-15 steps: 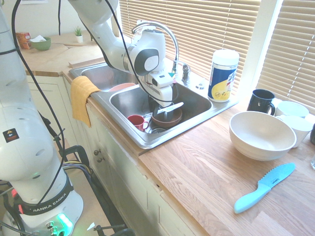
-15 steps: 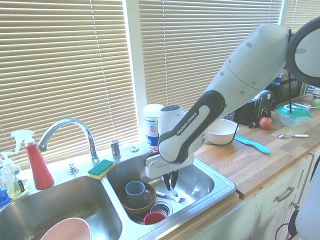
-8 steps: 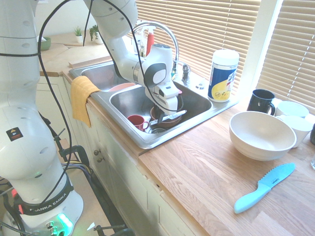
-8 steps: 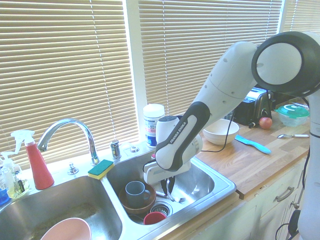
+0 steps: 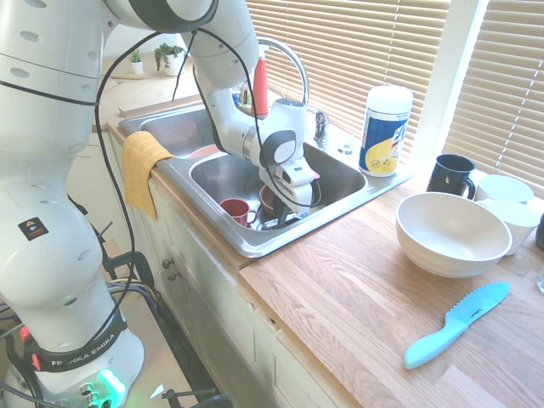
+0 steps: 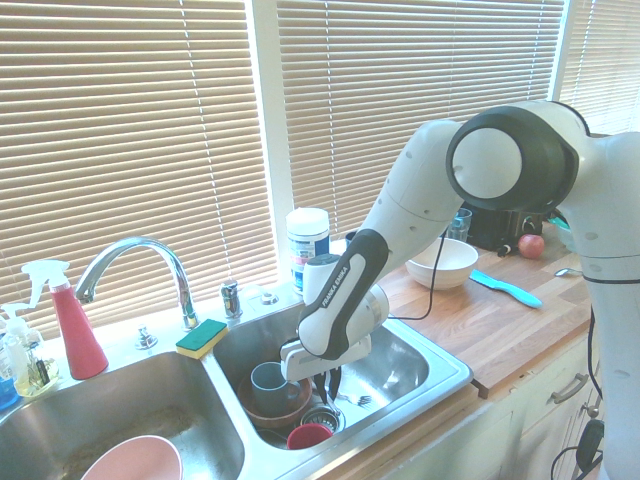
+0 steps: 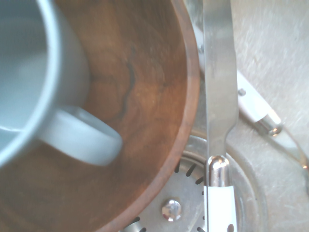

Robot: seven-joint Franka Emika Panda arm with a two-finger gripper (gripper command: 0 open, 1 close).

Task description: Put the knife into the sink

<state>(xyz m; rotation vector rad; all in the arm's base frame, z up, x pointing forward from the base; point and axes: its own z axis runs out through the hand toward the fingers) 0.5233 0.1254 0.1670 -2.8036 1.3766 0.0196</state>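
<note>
My gripper [image 5: 282, 214] reaches low into the right basin of the sink [image 5: 280, 246], just beside a brown wooden bowl [image 6: 270, 408] that holds a grey-blue mug [image 6: 268, 380]. It is shut on the knife [image 7: 219, 72]. In the wrist view the shiny blade runs along the bowl's rim [image 7: 190, 96], and the white handle sits over the drain strainer [image 7: 186, 195]. From the second exterior view the dark fingers [image 6: 330, 385] hang close to the basin floor, and the knife is hard to make out there.
A red cup [image 5: 234, 210] and a fork [image 6: 355, 398] lie in the same basin. The faucet [image 6: 140, 262] and a sponge [image 6: 202, 337] stand behind. On the counter are a white bowl [image 5: 450, 234], a light-blue serrated knife [image 5: 455, 323] and a wipes canister [image 5: 384, 132]. A yellow cloth [image 5: 140, 166] hangs over the front edge.
The arm has sunk deeper into the right basin, carrying the knife down from above the wooden bowl to just over the drain. The gripper stayed shut.
</note>
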